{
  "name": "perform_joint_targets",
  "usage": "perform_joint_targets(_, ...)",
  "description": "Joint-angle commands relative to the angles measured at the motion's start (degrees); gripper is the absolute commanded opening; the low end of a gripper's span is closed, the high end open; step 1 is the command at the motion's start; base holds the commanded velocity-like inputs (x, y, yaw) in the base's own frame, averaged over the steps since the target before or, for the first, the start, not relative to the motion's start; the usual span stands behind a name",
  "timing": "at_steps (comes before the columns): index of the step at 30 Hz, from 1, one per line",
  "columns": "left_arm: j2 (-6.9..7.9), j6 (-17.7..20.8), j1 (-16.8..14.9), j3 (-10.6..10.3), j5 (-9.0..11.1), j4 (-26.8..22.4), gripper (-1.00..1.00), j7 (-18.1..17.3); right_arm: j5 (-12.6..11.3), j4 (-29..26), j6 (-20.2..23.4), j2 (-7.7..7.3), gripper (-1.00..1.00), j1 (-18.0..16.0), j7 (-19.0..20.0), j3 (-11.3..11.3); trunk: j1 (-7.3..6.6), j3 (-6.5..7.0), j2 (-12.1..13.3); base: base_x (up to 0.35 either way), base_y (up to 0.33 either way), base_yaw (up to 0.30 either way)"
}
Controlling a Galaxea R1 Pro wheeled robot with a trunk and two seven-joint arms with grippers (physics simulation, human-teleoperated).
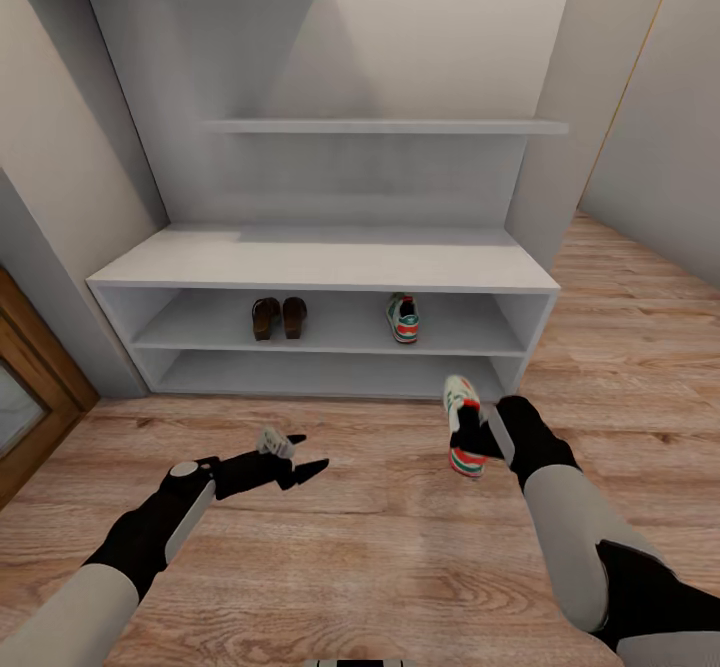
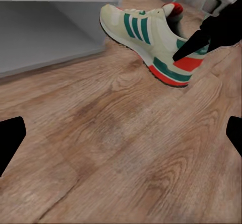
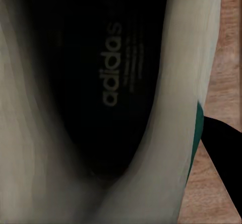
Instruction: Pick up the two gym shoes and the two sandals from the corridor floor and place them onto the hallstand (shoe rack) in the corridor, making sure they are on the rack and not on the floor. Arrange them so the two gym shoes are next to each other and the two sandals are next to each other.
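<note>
Gym shoe (image 1: 463,425) number two hangs in the right pincer (image 1: 478,437), clamped at its heel collar, toe toward the hallstand (image 1: 330,259), just off the corridor floor (image 1: 380,537) near the unit's right end. Its mate (image 1: 403,318) already sits on the upper cubby shelf, right of centre, with free shelf on either side; I judge the held shoe should go in level and parallel, just beside it, clearing the bench top's front edge. Both sandals (image 1: 279,317) lie together further left. Left pincer (image 1: 300,457) hovers wide apart, empty.
</note>
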Motion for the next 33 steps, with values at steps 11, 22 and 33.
perform_joint_targets(11,0.05,0.4,0.0,-0.4,0.5,0.0,1.0,-1.1,0.8,0.0,-0.1,0.06,-1.0,-0.5,0.0,4.2,-0.01,-0.05,0.0,0.0,0.0,0.0)
perform_joint_targets(22,0.09,0.4,0.0,-0.4,0.5,0.0,1.0,-1.1,0.8,0.0,-12.4,0.07,-1.0,-0.5,-0.1,7.6,-0.01,-0.05,0.0,0.0,0.0,0.0)
perform_joint_targets(33,0.05,0.4,0.0,-0.4,0.6,0.0,1.0,-1.1,0.8,-0.3,-13.3,-0.07,-1.0,-0.4,0.0,7.6,-0.01,-0.05,0.0,0.0,0.0,0.0)
